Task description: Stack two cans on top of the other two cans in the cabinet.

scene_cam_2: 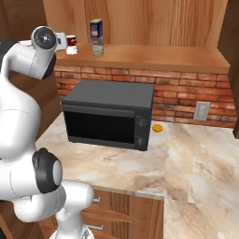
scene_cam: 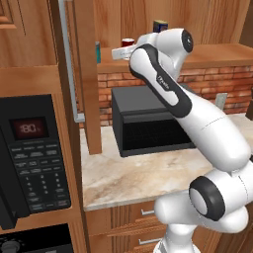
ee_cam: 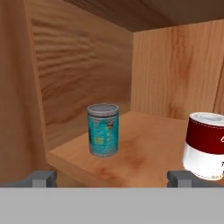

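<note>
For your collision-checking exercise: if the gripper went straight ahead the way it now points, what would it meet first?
Probably the teal can: the open gripper aims at it, over the cabinet shelf; its back wall comes next. Depth is uncertain.

The teal can (ee_cam: 103,129) wore a blue-green label with faint yellowish print and a dull silver rim, while the can beside it (ee_cam: 205,145) was dark red above and white below. In the right base view a dark blue and yellow can (scene_cam_2: 96,28) sat on a greenish-beige one (scene_cam_2: 97,47). The cabinet (ee_cam: 83,65) was warm brown wood with a wavy grain.
</note>
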You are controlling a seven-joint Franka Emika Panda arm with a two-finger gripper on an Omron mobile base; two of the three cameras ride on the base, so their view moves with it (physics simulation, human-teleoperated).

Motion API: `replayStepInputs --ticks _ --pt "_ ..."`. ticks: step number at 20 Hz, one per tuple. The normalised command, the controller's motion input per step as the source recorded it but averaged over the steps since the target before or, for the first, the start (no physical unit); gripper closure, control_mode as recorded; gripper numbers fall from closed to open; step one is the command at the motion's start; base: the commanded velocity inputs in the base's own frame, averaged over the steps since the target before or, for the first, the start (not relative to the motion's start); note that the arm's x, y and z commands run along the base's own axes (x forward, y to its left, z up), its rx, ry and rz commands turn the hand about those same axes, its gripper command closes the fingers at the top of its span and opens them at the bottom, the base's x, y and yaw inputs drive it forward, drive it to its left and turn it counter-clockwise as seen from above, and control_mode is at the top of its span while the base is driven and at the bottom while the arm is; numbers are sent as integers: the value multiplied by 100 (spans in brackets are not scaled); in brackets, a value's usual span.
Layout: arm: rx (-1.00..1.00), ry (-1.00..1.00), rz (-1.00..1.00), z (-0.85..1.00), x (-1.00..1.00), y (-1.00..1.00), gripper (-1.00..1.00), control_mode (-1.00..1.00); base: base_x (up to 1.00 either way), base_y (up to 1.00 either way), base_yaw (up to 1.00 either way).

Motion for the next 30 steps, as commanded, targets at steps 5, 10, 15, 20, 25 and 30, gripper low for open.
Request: replayStepInputs --ticks 5,10,15,20,25,30 --pt "0 0 5 -3 29 8 -100 -100 0 0 0" --pt "0 0 5 0 31 2 -100 -100 0 0 0" --pt "0 0 8 0 27 1 -100 -100 0 0 0" --pt "0 0 6 0 21 13 -100 -100 0 0 0" --pt "0 0 2 -1 20 22 -100 -100 0 0 0" --pt "0 0 0 0 20 27 -100 -100 0 0 0"
